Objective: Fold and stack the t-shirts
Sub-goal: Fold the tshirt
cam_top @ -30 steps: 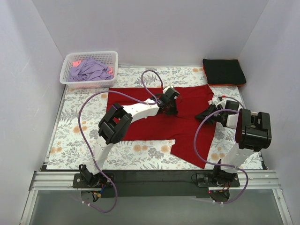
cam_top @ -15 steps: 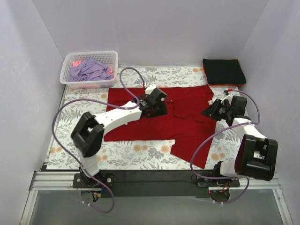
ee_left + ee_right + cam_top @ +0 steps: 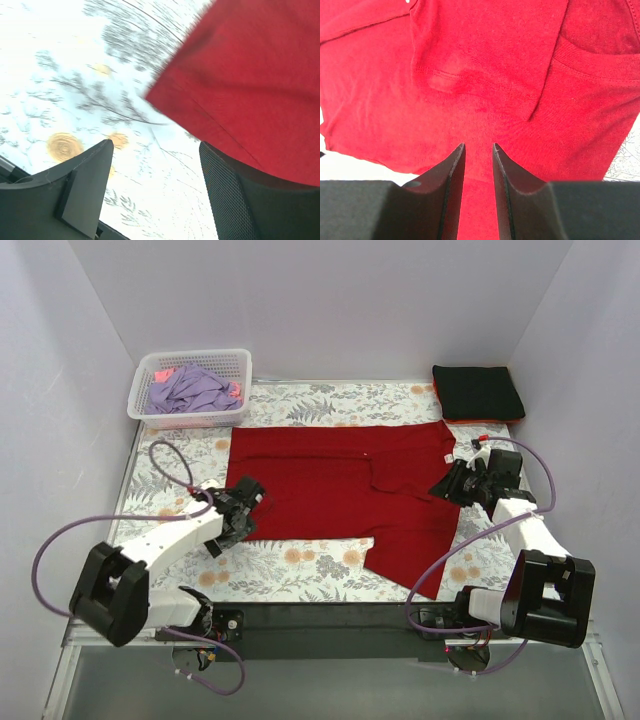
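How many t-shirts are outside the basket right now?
3. The deep-red t-shirt lies spread mid-table; the black t-shirt sits folded at the far right corner; an orange-red t-shirt shows only as an edge beneath it. Others may be hidden in that stack.

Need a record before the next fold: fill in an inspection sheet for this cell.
Surface: floral table cloth, flat.
Job's things: deep-red t-shirt spread out; black t-shirt folded on an orange-red one, far right; lavender t-shirt in white basket.
Clutter: white basket, far left.
Grippers: left gripper open, empty, at red shirt's near-left corner; right gripper narrowly open over its right side.
Cables: purple cables loop off both arms.
Surroundings: plain walls; nothing else seen.
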`<act>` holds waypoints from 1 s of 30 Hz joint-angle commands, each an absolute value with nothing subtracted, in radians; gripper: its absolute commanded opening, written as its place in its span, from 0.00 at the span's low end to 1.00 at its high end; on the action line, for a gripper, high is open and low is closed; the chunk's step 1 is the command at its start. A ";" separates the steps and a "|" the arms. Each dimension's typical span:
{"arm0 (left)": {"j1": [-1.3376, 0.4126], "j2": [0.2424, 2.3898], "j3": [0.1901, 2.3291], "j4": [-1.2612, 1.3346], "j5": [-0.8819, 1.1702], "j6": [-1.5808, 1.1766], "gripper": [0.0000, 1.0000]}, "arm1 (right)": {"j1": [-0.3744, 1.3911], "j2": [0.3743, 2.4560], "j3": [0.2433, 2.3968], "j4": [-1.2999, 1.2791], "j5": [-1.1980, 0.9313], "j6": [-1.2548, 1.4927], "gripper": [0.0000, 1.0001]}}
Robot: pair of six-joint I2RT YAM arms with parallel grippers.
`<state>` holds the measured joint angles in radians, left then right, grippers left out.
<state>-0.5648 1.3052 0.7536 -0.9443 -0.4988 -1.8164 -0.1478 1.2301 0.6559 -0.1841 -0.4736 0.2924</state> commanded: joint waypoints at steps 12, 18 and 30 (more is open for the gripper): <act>-0.378 1.209 0.699 -0.764 -0.531 -1.694 0.65 | -0.141 1.210 0.627 -0.175 -0.517 0.264 0.35; -0.316 1.262 0.683 -0.704 -0.453 -1.651 0.63 | -0.141 1.190 0.627 -0.175 -0.514 0.262 0.35; -0.310 1.379 0.652 -0.677 -0.368 -1.657 0.56 | -0.141 1.190 0.627 -0.173 -0.514 0.261 0.34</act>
